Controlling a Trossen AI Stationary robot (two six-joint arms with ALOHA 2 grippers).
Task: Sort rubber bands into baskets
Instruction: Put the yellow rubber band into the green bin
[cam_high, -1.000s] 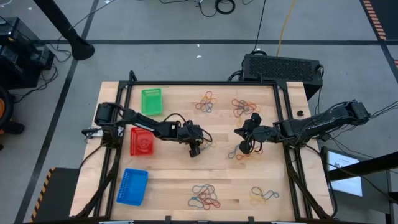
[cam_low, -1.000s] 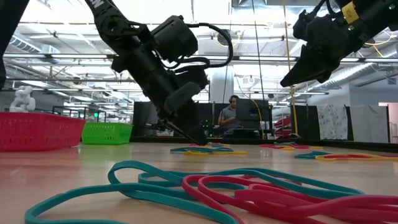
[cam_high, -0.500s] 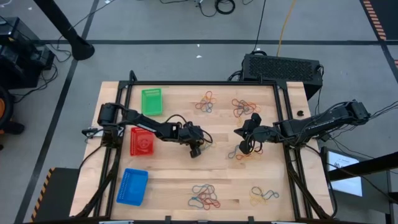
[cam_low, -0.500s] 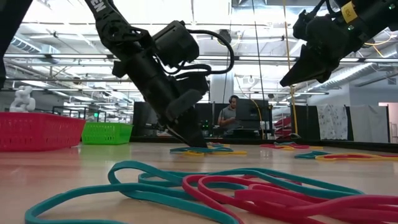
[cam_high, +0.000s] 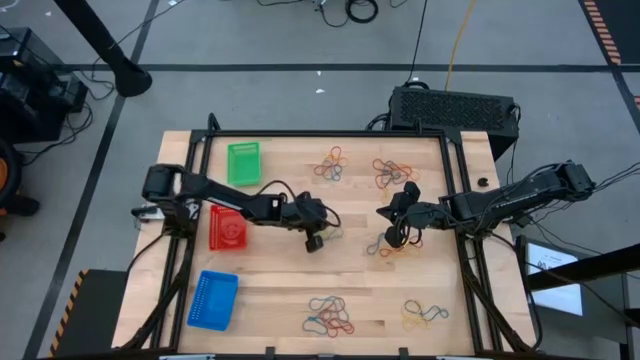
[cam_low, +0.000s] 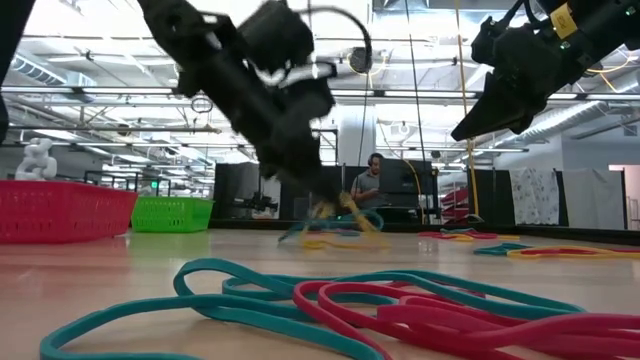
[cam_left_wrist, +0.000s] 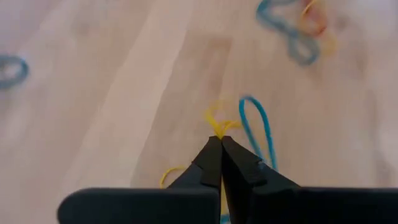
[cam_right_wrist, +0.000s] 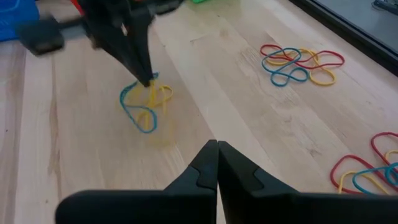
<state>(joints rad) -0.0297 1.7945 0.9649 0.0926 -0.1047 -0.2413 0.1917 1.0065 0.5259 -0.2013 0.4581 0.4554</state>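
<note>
Left gripper (cam_left_wrist: 220, 138) has a band

Your left fingers clench a yellow rubber band (cam_left_wrist: 217, 121), blue band (cam_left_wrist: 258, 127) trailing, mid-table (cam_high: 270, 270); right gripper (cam_right_wrist: 217, 144) clenched empty, hovering near.

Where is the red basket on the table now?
In the high view, the red basket sits on the table's left side, between the green basket and the blue basket.

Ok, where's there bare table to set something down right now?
Bare wood lies between the blue basket and the front rubber band cluster, also between the green basket and the back cluster. The middle is crowded by the left gripper and right gripper.
</note>
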